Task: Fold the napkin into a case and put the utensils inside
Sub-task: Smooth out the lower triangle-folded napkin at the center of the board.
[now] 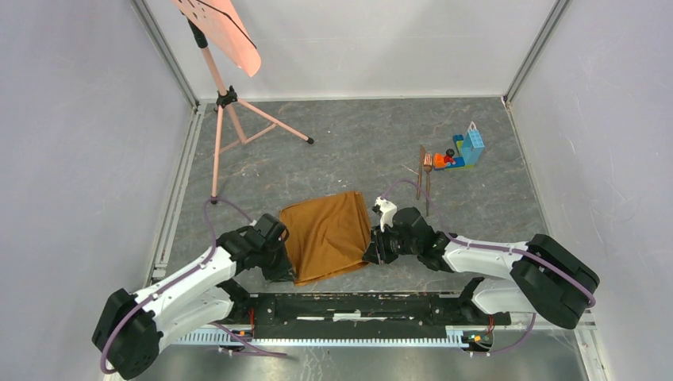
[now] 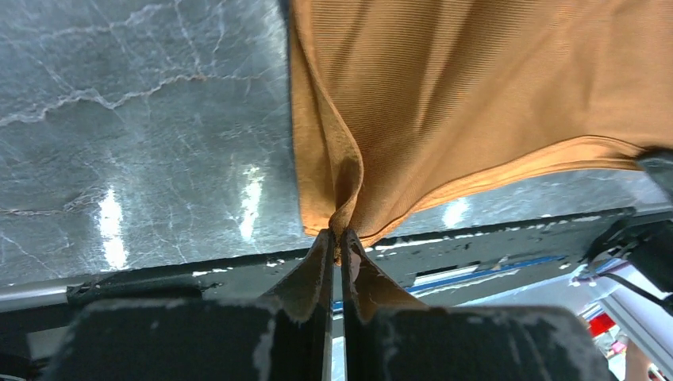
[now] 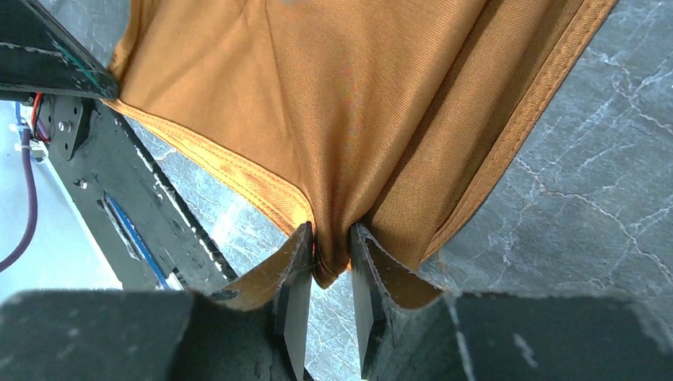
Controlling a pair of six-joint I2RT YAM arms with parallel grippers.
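Observation:
The orange-brown napkin lies folded on the dark marble table, between my two arms. My left gripper is at its near left corner. In the left wrist view that gripper is shut on a gathered pinch of the napkin. My right gripper is at the napkin's right edge. In the right wrist view its jaws stand a little apart with a bunched fold of the napkin filling the gap. The utensils, two slim dark pieces, lie further back to the right, away from both grippers.
A pile of colourful toy bricks sits just right of the utensils. A tripod stand carrying a salmon-pink sheet occupies the back left. The black base rail runs along the near edge, close under the napkin's near hem.

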